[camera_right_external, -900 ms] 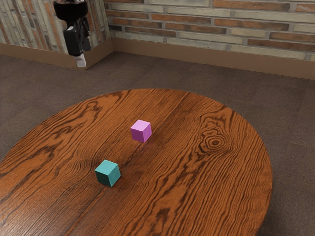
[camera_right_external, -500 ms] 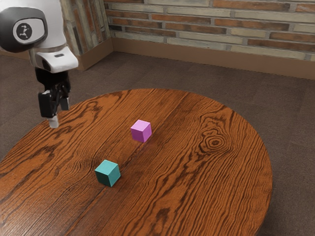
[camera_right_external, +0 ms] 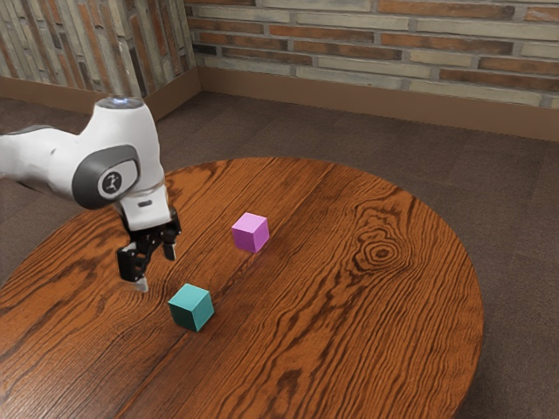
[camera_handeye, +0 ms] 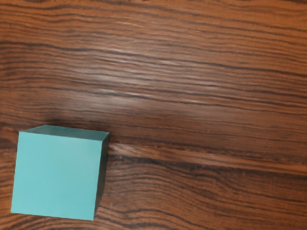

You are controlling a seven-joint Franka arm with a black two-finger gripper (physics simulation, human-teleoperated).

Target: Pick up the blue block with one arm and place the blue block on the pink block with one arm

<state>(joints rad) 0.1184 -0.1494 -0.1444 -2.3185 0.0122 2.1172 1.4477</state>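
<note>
A teal-blue block [camera_right_external: 190,306] lies on the round wooden table [camera_right_external: 367,288], toward its front in the exterior view. A pink block [camera_right_external: 251,232] rests near the table's middle, behind it and toward the exterior view's right. My gripper [camera_right_external: 153,266] hangs low over the table just to the exterior view's left of the blue block, apart from it. It is open and holds nothing. In the wrist view the blue block [camera_handeye: 57,175] lies close under my hand, off to one side, on bare wood grain [camera_handeye: 201,96].
The table's edge curves close behind my arm [camera_right_external: 96,166] on the exterior view's left. A brick wall [camera_right_external: 367,44] and brown carpet floor [camera_right_external: 489,175] surround the table.
My arm has swung down from high at the upper left toward the table, ending low beside the blue block. Both blocks stayed where they were.
</note>
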